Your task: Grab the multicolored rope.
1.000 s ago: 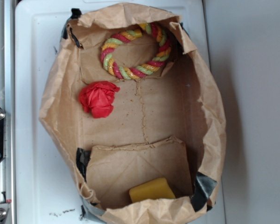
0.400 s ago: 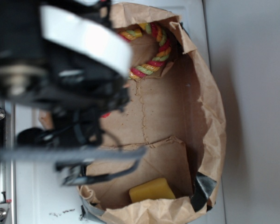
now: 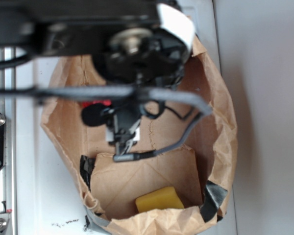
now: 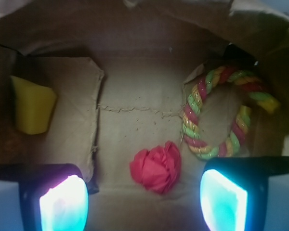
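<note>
Inside, the multicolored rope (image 4: pixel 222 114) rings red, yellow, green; hand (image 4: pixel 143 202) spread wide, empty.

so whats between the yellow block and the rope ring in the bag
In the wrist view, the crumpled red wad on the bag floor separates the yellow block from the multicolored rope.

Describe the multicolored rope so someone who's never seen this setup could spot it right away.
Look inside the open brown paper bag, at its right end in the wrist view. The multicolored rope is a thick twisted ring of red, yellow and green strands, unlike the crumpled red wad beside it.
</note>
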Robot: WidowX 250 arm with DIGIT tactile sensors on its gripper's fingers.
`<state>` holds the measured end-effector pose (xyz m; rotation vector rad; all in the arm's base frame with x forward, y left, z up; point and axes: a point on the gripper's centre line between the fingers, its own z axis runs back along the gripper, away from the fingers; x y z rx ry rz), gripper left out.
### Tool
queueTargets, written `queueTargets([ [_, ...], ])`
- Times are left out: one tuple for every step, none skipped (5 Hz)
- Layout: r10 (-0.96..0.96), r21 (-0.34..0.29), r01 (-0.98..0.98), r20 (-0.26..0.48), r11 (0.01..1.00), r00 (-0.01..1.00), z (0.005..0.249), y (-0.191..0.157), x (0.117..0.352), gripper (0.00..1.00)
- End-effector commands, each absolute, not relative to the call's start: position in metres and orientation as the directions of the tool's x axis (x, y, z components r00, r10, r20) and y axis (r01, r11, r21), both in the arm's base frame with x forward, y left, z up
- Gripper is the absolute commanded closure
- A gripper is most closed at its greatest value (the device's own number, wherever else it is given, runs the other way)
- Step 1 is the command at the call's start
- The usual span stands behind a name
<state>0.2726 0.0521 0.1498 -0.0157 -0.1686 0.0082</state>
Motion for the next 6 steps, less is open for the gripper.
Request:
queueTargets([
  [0.047,-0.051,-0.037,0.228,0.998,0.973,0.144,0.074,0.283,0.00],
  [0.050,-0.075,-0.033,0.235,0.997,0.971,0.124,0.077,0.293,0.00],
  [0.035,-0.050,-0.024,0.212,0.998,0.977,0.100,0.054,0.294,0.00],
  [0.021,-0.010,-0.020,0.211,1.000,0.977,0.081,0.049,0.296,0.00],
  [0.030,-0.001,-0.031,0.190,1.000,0.981,0.069,0.059,0.301,0.00],
  [0.075,-0.033,-0.070,0.185,0.997,0.980,0.067,0.075,0.303,0.00],
])
